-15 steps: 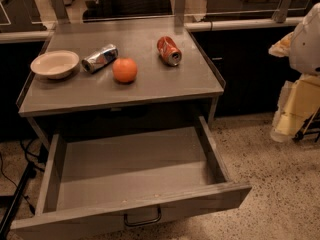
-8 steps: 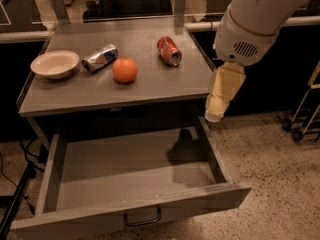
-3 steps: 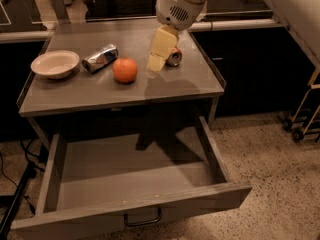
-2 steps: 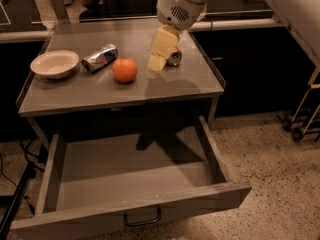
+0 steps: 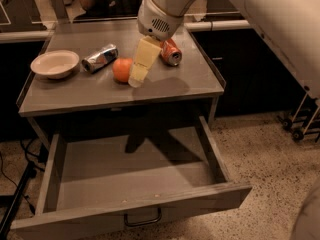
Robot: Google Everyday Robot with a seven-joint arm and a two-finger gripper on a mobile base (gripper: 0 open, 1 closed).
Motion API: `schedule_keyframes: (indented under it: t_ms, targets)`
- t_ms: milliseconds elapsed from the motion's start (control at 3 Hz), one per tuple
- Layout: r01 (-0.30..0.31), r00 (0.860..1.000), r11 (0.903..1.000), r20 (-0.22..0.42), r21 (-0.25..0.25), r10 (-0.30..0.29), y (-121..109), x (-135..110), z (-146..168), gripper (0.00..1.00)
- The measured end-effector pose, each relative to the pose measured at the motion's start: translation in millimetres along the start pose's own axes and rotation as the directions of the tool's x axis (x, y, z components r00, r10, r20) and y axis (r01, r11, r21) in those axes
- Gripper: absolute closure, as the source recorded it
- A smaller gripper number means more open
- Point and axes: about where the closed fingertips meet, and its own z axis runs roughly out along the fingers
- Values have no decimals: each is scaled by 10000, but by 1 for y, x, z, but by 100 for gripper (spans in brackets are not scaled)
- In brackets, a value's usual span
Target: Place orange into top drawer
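Over the tabletop [image 5: 170,86] my gripper [image 5: 134,81] hangs at three o'clock of the orange [image 5: 120,70], open or closed I cannot tell, and a glancing touch could roll it toward nine, away from the top drawer [image 5: 150,207] at six.

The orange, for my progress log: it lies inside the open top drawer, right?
No. The camera view shows the orange on the tabletop, not inside the open top drawer; the gripper hangs close beside it.
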Motion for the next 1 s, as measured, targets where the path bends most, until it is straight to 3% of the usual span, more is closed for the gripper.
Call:
schedule_keyframes:
  t_ms: [333, 667, 1000]
  targets:
    - [348, 9989, 9992, 325, -203, -342, -9, -17, 17, 0]
    - [346, 9989, 9992, 331, -205, -339, -9, -17, 18, 0]
    - [-233, 9995, 9982, 191, -549, 243, -14, -5, 33, 0]
